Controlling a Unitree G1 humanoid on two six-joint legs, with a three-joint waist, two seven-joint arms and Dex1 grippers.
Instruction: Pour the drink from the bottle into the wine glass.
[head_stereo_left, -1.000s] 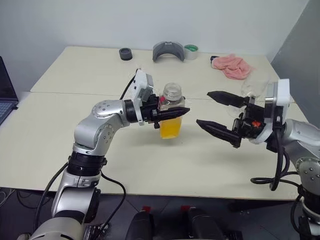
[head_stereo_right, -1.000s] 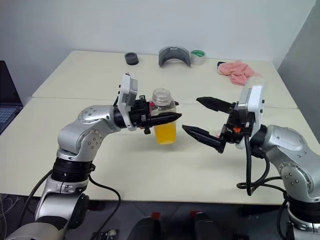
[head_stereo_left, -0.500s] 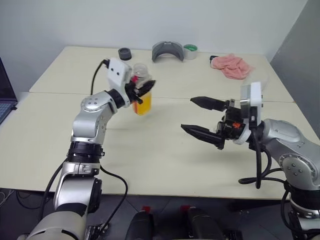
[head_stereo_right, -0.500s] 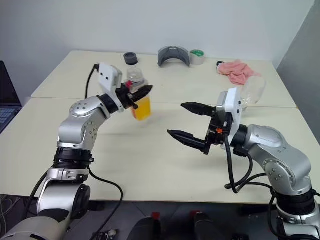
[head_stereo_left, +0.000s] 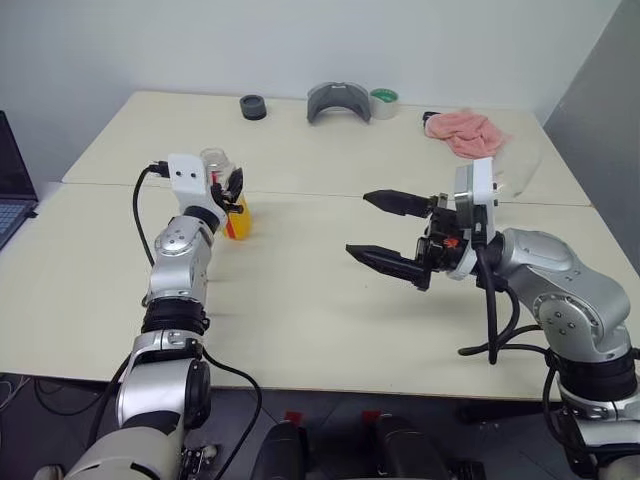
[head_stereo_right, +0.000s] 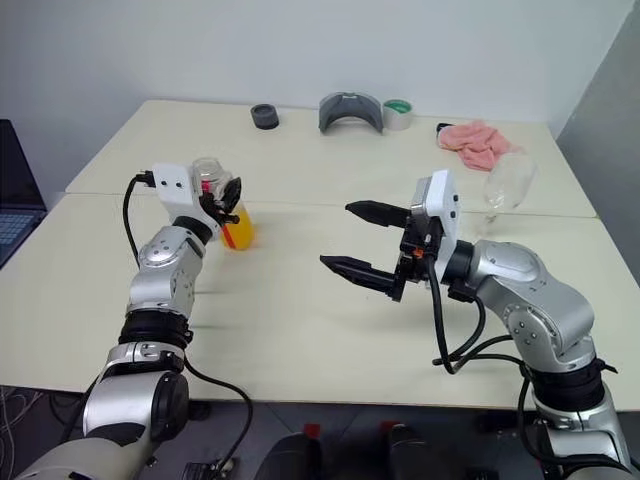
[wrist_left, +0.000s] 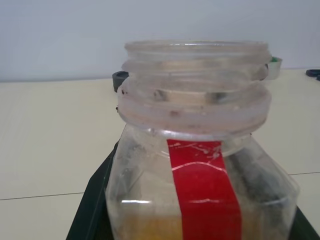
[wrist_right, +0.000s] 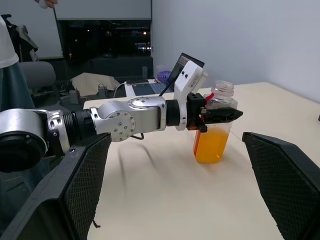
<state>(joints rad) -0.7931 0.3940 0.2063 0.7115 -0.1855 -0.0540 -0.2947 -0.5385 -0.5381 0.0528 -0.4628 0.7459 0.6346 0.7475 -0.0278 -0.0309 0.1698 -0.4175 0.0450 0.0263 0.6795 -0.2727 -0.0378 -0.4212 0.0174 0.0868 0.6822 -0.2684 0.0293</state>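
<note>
Left pincer (head_stereo_right: 228, 197) pinching bottle (head_stereo_right: 227, 208), juice (head_stereo_right: 238, 233) inside. Right pincer (head_stereo_right: 352, 239) spread wide, glass (head_stereo_right: 505, 182) behind it.

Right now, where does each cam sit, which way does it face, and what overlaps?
Left eye view: on the head, looking forward and down over the table; both arms show, left hand shut on the bottle, right hand open.
Right eye view: beside it, same scene, plus the wine glass.
Left wrist view: on the left wrist, up close on the uncapped bottle neck.
Right wrist view: on the right wrist, looking between its own fingers at the left arm, the bottle and its drink.
All four share the bottle.
</note>
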